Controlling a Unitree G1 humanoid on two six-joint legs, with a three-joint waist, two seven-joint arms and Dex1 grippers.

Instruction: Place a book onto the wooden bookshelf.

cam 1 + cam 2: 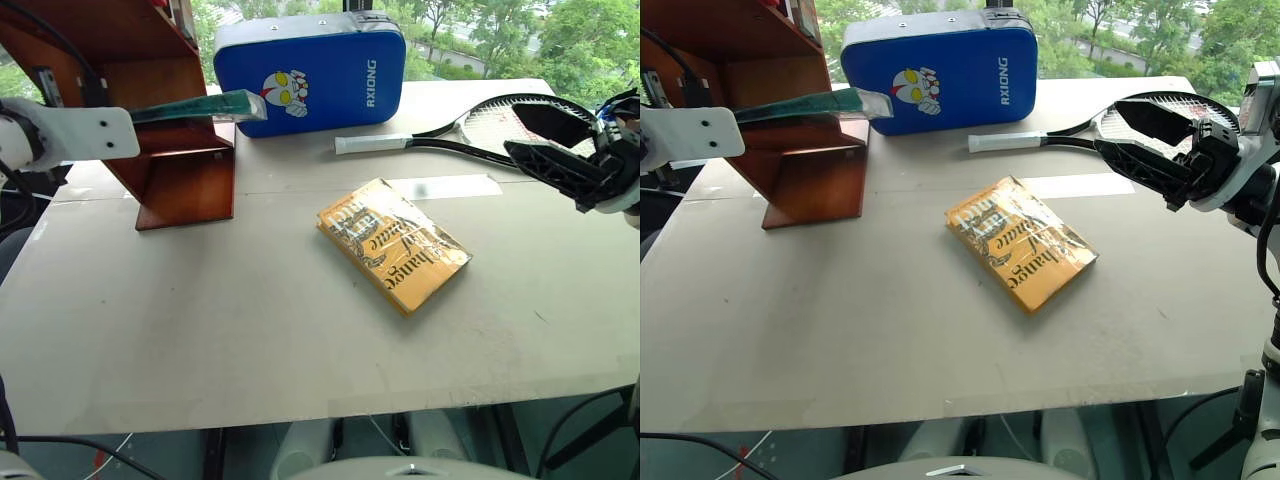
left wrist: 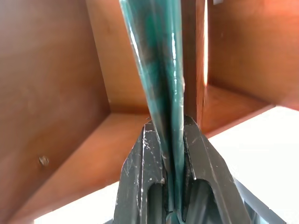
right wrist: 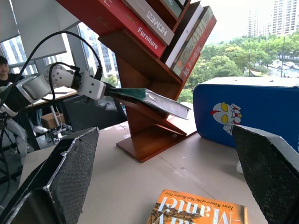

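Holding: the left pincer (image 2: 174, 154) is clenched on the book (image 1: 195, 106), one black finger (image 2: 142, 177) on each cover, edge-on in the left wrist view.
Book, look: thin, teal-green, cover under shiny plastic wrap that catches the light; the wrap ends in a clear, pale flap at the far corner. Seen edge-on it shows as dark green bands with bright glints.
Book, pose: carried roughly flat, long edge running away from the pincer.
Book, place: in the air at the wooden bookshelf (image 1: 175, 160), over the low flat board, far end past the shelf's front edge and near the blue case (image 1: 310, 72). Whether it touches the board: cannot tell.
Bookshelf: reddish-brown, slanted side panels, flat boards; stands on the surface (image 1: 250, 330) just beside the blue case. Upper slanted compartments hold several leaning books (image 3: 154, 21).
Right pincer: (image 1: 1150, 140) spread wide, grasping nothing, well apart from the bookshelf across the surface, above the racket head.
Yellow-orange book: (image 1: 392, 243) lies flat on the surface, dark lettering up, well apart from the bookshelf, towards the near side.
Racket: (image 1: 450, 135) lies on the surface beyond the yellow-orange book, white-wrapped handle pointing towards the blue case.
Blue case: padded, white lettering and a cartoon face, standing on its long side just beside the bookshelf.
Person: partly seen in the background beyond the left arm.
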